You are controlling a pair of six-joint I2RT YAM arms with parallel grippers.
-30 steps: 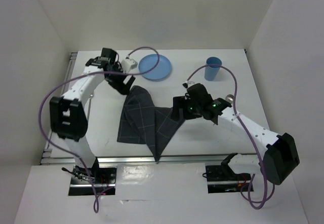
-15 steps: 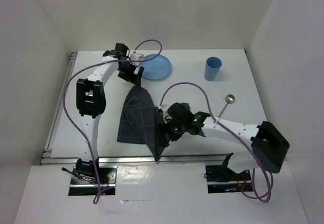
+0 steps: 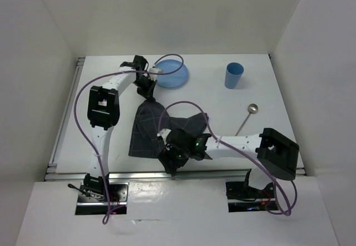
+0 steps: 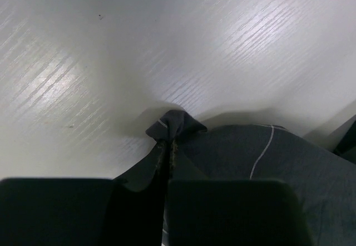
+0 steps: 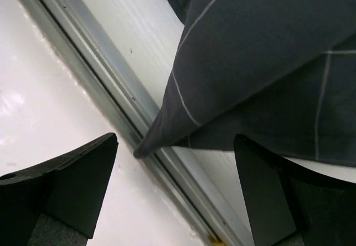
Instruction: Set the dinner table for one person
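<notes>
On the white dinner table (image 3: 222,123) lies a crumpled dark grey checked cloth (image 3: 147,132). My left gripper (image 3: 149,94) is at its far corner, shut on that corner (image 4: 173,124), which bunches up between the fingers (image 4: 222,212). My right gripper (image 3: 171,160) hovers open over the cloth's near pointed corner (image 5: 146,146), which reaches onto the metal rail (image 5: 83,51); its fingers (image 5: 72,185) stand either side of the tip without touching it. A blue plate (image 3: 172,73), a blue cup (image 3: 234,75) and a spoon (image 3: 248,115) lie farther back.
White walls enclose the table on three sides. The metal rail (image 3: 222,173) runs along the near edge, just under the right gripper. Purple cables (image 3: 78,107) loop off both arms. The plate sits right beside the left wrist.
The left gripper has shifted to the cloth's far corner and shut on it. The right arm has swung left and toward the near edge, down to the cloth's near tip.
</notes>
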